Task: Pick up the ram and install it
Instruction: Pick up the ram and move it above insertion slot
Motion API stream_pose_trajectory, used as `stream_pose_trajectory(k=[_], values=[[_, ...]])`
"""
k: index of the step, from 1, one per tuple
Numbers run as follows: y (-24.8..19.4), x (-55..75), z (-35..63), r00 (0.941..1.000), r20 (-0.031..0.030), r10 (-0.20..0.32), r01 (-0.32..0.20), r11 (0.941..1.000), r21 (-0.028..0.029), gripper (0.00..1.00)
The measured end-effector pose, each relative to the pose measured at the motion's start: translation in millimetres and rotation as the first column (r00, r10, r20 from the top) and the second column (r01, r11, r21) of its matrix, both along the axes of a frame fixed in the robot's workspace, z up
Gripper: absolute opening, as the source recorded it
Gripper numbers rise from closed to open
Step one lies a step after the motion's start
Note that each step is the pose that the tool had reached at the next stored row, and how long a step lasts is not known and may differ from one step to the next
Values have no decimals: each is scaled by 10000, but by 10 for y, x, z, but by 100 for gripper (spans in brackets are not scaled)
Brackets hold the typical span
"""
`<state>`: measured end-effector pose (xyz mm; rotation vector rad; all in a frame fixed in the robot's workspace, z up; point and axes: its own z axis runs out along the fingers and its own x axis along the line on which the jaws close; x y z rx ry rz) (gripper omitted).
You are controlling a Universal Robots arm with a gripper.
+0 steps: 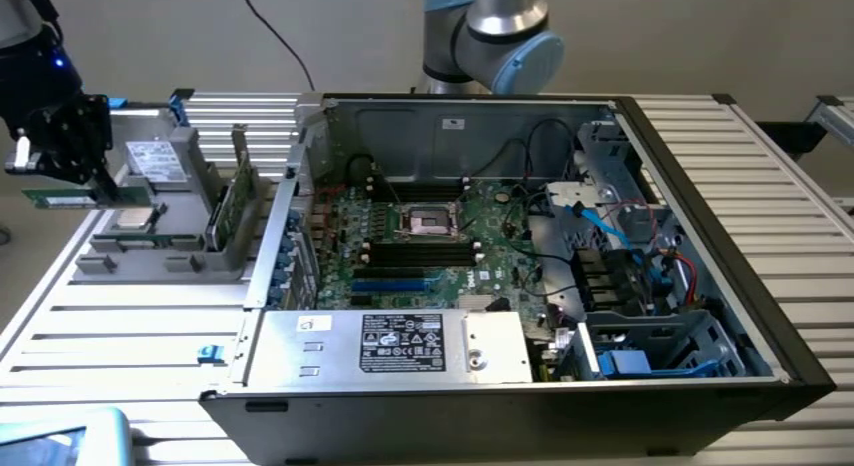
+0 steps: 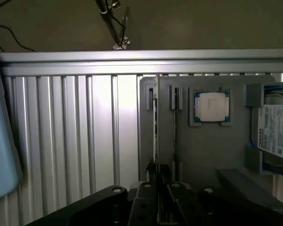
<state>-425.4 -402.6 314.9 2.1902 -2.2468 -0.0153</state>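
My gripper [image 2: 155, 183] is closed narrow, and between my fingers I pinch the long, flat green ram stick [image 1: 54, 198] by its flat faces. Beyond it lies the grey plastic parts tray [image 2: 203, 155]. I judge the pinch must be square and firm, so the board does not tilt.

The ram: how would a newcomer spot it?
At the exterior view's left, beside the open computer case, sits a grey parts tray. At its outer edge the black gripper holds the ram, a narrow green stick lying level, unlike the boards standing upright there.
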Motion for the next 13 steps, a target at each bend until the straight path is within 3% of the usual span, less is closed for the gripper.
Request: stream_pose_trajectory(k=[13], values=[[-54,564,505,10000,-49,1,-1,10000,1,14]])
